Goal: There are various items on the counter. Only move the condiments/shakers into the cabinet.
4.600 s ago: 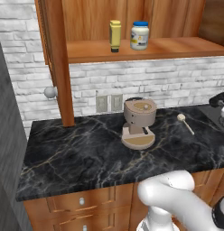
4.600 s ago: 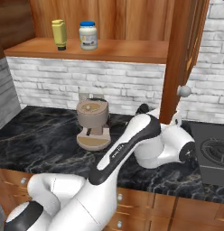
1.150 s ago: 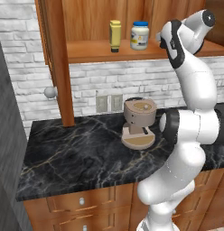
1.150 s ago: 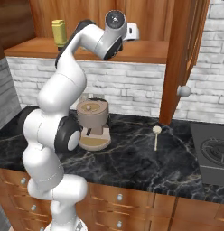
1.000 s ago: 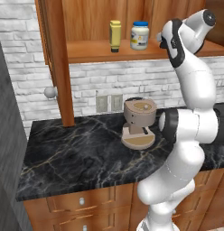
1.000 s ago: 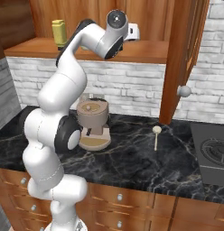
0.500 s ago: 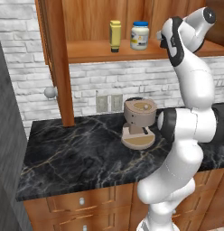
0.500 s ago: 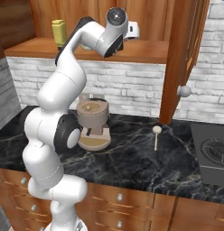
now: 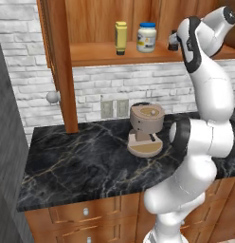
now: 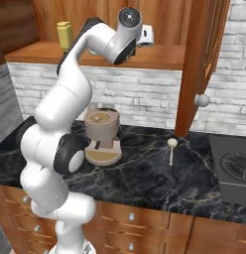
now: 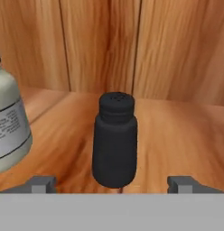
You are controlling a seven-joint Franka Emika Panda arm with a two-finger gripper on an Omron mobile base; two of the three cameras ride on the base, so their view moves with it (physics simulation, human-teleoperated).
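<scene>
Seconds earlier the arm lay low over the counter; now it reaches up to the cabinet (image 9: 95,28) shelf, and within the last second the fingers have parted from the black shaker (image 11: 114,140).

Left base view: the yellow squeeze bottle (image 9: 121,37) and the white jar (image 9: 147,37) stand side by side on the plank shelf, with the shaker's dark shape (image 9: 173,42) just right of the jar, at the wrist of the raised arm. Below, the coffee machine (image 9: 146,130) sits on the black marble counter (image 9: 76,161), untouched.

Right base view: the squeeze bottle (image 10: 64,33) shows at the far left of the shelf, the arm's upper links crossing in front of the rest. The wooden spoon (image 10: 171,149) lies on the counter (image 10: 154,183) right of the coffee machine (image 10: 101,136), near the foot of the open cabinet door.

Hand view: the shaker stands upright on the shelf, centred between the two fingers (image 11: 41,184), which are spread wide and clear of it on both sides, holding nothing. The white jar (image 11: 10,126) stands just to its left, apart from it.

All three condiments appear shelved, so the step in hand looks like the release and retreat. Done well, the gripper (image 11: 113,185) would back straight out along its own line, fingers kept wide, so neither tip clips the shaker or nudges it into the jar.
</scene>
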